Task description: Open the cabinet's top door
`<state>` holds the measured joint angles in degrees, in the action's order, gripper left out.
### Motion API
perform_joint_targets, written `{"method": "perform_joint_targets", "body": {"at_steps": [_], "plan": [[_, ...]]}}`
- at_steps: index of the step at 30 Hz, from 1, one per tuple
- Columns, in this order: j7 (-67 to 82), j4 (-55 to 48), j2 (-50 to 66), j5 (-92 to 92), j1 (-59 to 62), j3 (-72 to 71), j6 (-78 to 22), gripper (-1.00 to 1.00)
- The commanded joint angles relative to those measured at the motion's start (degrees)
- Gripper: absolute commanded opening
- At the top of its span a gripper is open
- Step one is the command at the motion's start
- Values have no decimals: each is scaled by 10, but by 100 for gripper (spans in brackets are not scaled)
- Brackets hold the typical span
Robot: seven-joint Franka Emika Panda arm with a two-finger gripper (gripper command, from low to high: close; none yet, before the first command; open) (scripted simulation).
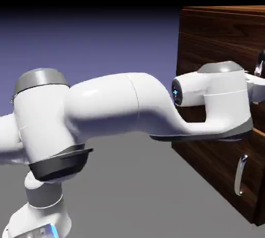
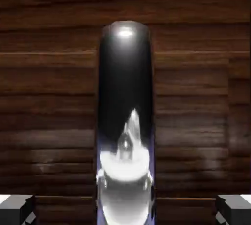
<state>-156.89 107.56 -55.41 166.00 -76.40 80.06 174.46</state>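
Observation:
The cabinet (image 1: 204, 159) of dark walnut-grain wood stands at the exterior view's right. Its top door (image 1: 217, 40) is flat and closed. My arm reaches across to it, and the hand (image 1: 254, 85) is mostly cut off by the picture's right edge beside the top door's silver handle (image 1: 259, 66). In the hand view that curved silver handle (image 2: 125, 121) rises up the middle against the door's wood (image 2: 49, 96). My gripper (image 2: 125, 210) is open. Its grey fingertips (image 2: 17, 208) show far apart in the bottom corners, with the handle between them and untouched.
The lower panel carries its own curved silver handle (image 1: 239, 176), below my forearm (image 1: 207, 123). The grey floor (image 1: 129, 190) spreads in front of the cabinet. My arm's base column (image 1: 41, 200) rises at the lower left.

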Motion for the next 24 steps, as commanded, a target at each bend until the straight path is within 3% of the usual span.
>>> {"method": "perform_joint_targets", "body": {"at_steps": [1, 9, 24], "plan": [[-8, 21, 6, 0, 21, -11, -12, -100], [-88, 157, 58, -5, 187, -114, -85, -100], [-66, 384, 40, -164, 498, -365, -192, -100]]}}
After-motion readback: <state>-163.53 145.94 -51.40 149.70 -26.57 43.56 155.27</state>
